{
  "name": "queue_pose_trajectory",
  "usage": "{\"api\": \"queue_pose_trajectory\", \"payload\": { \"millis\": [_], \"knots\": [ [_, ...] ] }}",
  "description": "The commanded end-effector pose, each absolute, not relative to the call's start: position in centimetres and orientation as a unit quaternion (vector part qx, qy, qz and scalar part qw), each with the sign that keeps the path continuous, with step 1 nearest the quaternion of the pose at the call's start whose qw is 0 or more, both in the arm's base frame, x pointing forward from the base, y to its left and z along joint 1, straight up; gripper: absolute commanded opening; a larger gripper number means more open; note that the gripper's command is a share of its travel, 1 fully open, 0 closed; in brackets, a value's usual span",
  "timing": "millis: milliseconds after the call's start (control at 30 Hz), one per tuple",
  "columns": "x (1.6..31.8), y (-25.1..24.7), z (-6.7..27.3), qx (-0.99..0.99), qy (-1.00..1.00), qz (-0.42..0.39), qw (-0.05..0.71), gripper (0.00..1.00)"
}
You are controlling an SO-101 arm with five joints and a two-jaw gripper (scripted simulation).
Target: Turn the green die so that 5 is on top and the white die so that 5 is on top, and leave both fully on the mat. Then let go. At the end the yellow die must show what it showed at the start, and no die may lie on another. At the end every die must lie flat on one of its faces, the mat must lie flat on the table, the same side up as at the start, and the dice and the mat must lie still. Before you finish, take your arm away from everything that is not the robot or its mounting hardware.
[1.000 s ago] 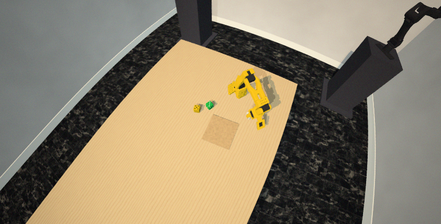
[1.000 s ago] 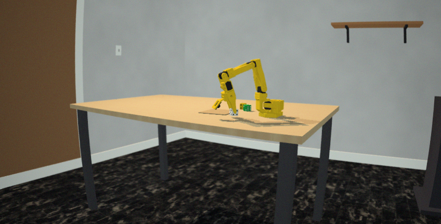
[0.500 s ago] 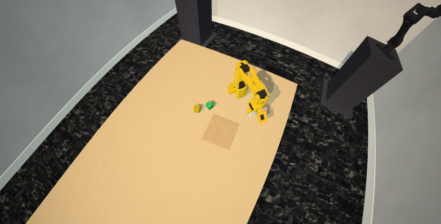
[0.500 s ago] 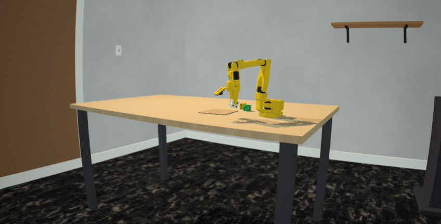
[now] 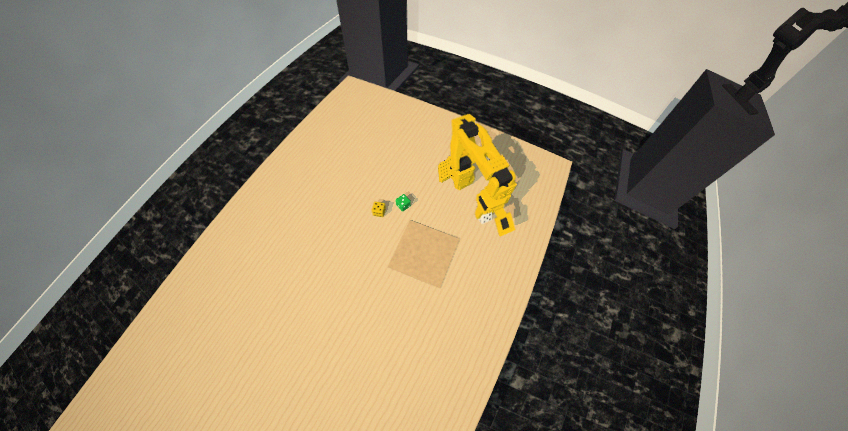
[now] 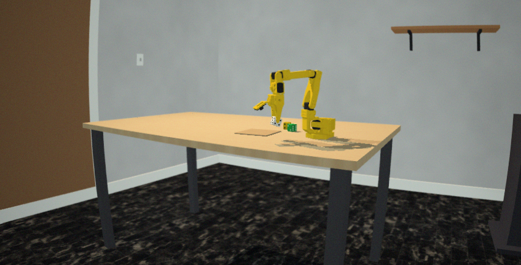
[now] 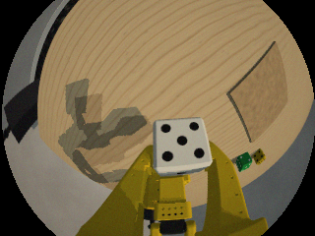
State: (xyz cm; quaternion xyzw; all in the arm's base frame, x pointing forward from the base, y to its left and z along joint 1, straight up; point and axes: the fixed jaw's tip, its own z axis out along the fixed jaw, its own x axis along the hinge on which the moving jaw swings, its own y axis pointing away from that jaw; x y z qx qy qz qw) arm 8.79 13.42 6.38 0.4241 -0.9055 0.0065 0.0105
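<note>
My gripper (image 5: 483, 214) (image 6: 277, 118) (image 7: 181, 148) is shut on the white die (image 5: 486, 218) (image 6: 274, 120) (image 7: 182, 141) and holds it above the table. The white die's 5 face points toward the wrist camera. The green die (image 5: 403, 202) (image 6: 292, 127) (image 7: 244, 162) lies on the table between the arm's base and the yellow die. The yellow die (image 5: 378, 209) (image 6: 285, 125) (image 7: 259, 156) lies close beside it. Their top faces are too small to read surely. The square brown mat (image 5: 423, 255) (image 6: 257, 132) (image 7: 264, 93) lies flat with no die on it.
The wooden table (image 5: 267, 284) (image 6: 164, 126) (image 7: 162, 64) has an edge beyond the held die, on the right in the top view. Two dark pedestals (image 5: 363, 28) (image 5: 684, 153) with black arms stand on the floor beyond the table.
</note>
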Motion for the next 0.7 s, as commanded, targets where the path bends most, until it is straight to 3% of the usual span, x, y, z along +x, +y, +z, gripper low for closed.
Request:
{"api": "queue_pose_trajectory", "payload": {
  "millis": [0,400,667],
  "knots": [
    [8.90,13.81,6.93,0.423,-0.906,-0.006,-0.011,0.00],
    [8.97,13.87,6.90,0.423,-0.906,-0.009,-0.017,0.00],
    [9.59,14.48,6.66,0.421,-0.903,-0.042,-0.077,0.00]
  ]
}}
